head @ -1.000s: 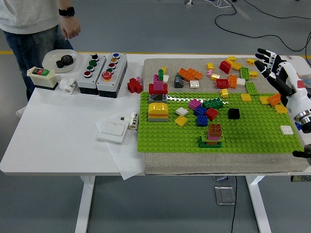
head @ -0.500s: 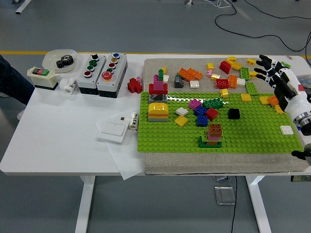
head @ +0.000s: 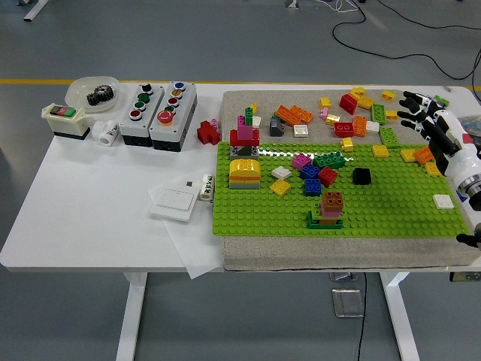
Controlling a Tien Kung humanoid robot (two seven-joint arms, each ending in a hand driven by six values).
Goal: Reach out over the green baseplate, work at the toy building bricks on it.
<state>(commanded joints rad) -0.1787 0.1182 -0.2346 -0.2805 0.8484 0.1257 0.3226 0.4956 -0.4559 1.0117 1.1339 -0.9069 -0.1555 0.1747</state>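
The green baseplate [head: 376, 207] lies on a grey mat at the table's right half. On it stand a yellow-orange stack [head: 245, 173], a brown brick on a green piece [head: 330, 208], a black brick [head: 361, 176], a white tile [head: 443, 201] and a cluster of blue, red, pink and green bricks [head: 316, 171]. Loose bricks [head: 349, 113] are scattered on the mat behind the plate. My right hand [head: 422, 119] hovers at the plate's far right corner, fingers spread, holding nothing. My left hand is out of view.
Two grey button boxes [head: 158, 105], a white switch box [head: 66, 119], a bowl holding a black gear [head: 94, 92], a red piece [head: 208, 133] and a white wall switch on paper [head: 175, 202] occupy the table's left half.
The person at the far left has walked out of view. My right hand has lowered slightly and drifted toward the mat's right edge, fingers still spread.
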